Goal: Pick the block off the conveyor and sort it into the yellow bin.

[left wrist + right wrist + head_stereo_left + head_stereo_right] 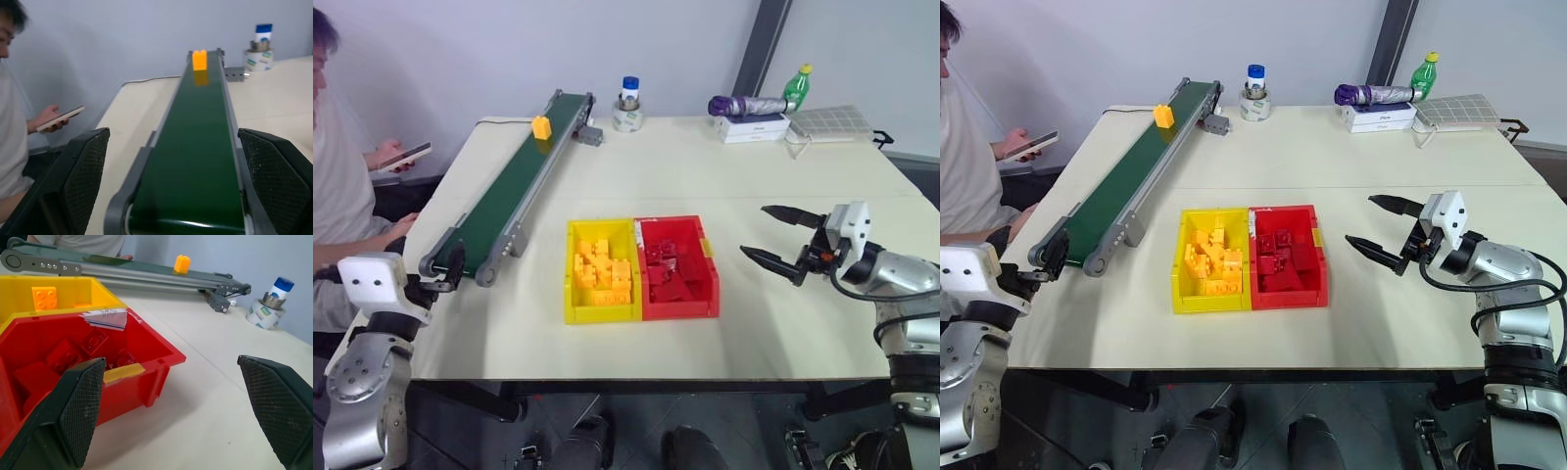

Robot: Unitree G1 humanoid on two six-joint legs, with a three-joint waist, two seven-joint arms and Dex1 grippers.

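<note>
The yellow-orange block (541, 126) stands on the dark green conveyor (509, 191) near its far end; the left wrist view looks along the belt to the block (199, 59). My left gripper (450, 266) is open at the belt's near end, its fingers (88, 171) apart on either side of the roller, holding nothing. The yellow bin (570, 284) sits mid-table with several yellow bricks inside, joined to the red bin (711, 284). My right gripper (781, 238) hangs open and empty to the right of the red bin (146, 340).
A person sits at the table's left side holding a phone (406, 155), one hand near the conveyor's near end. At the far edge stand a small jar (628, 103), a green bottle (796, 86), a white box (754, 127) and a white grid panel (830, 122).
</note>
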